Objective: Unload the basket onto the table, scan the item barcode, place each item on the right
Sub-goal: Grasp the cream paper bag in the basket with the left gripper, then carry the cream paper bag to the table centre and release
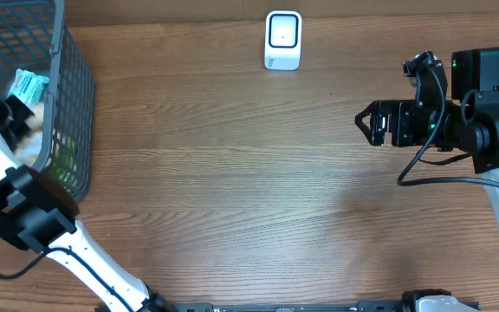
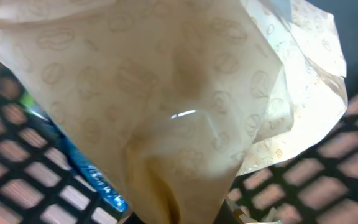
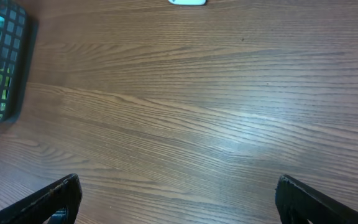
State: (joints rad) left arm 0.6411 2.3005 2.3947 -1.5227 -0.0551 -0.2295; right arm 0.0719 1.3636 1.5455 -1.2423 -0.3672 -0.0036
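Note:
A beige wrapper printed with a faint pattern [image 2: 185, 93] fills the left wrist view. My left gripper [image 2: 179, 216] is shut on its lower end, and only dark bits of the fingers show at the bottom edge. From overhead, the left gripper [image 1: 16, 117] is down inside the dark mesh basket [image 1: 72, 104] at the far left. The white barcode scanner [image 1: 282, 39] stands at the back centre of the table, and its edge [image 3: 187, 2] shows at the top of the right wrist view. My right gripper [image 1: 366, 124] hangs open over bare wood at the right, its fingers wide apart [image 3: 178, 183].
The basket also holds a teal packet [image 1: 29, 85], a blue packet [image 2: 86, 168] and something green [image 1: 66, 156]. The basket mesh [image 2: 17, 180] surrounds the left gripper closely. The basket's corner [image 3: 2, 62] shows at the left of the right wrist view.

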